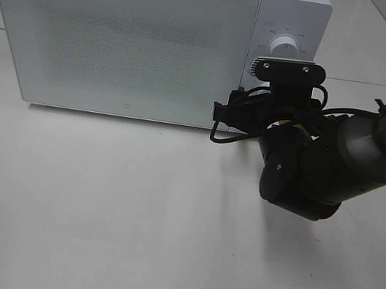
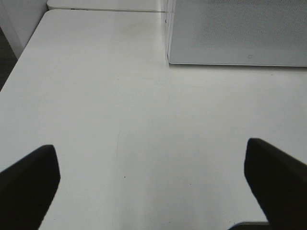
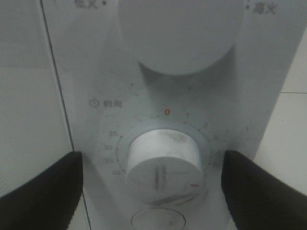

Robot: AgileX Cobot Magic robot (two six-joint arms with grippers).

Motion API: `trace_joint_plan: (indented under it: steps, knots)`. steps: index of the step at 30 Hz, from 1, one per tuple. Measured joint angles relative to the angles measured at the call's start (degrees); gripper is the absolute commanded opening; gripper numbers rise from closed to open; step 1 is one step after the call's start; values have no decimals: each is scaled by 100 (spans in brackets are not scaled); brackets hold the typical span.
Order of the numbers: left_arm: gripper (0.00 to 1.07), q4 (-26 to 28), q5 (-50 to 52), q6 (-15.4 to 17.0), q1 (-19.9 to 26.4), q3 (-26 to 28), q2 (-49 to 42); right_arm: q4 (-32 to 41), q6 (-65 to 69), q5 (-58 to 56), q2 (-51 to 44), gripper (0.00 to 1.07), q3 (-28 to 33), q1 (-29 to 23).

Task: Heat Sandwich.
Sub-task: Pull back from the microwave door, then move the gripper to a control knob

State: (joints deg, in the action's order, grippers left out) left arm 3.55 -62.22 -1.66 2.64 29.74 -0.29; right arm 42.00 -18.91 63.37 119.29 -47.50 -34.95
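The sandwich is out of view. The white microwave has its door shut. My right gripper is up against its control panel, open. Its dark fingers stand on either side of the lower timer knob without touching it. Above that knob sits a larger round knob, which the high view also shows as a knob. There my right arm covers the lower panel. My left gripper hangs open over bare white table, nothing between its fingers.
In the left wrist view the microwave's front corner stands ahead and to one side. The table's edge runs along the side away from the microwave. Black cables hang off my right wrist near the door's lower corner.
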Motion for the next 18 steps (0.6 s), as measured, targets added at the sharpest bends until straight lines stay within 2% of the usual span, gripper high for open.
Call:
trace_joint_plan:
  steps: [18]
  knots:
    - [98, 0, 0, 0, 0, 0, 0, 52, 6, 115, -126, 76, 103, 6]
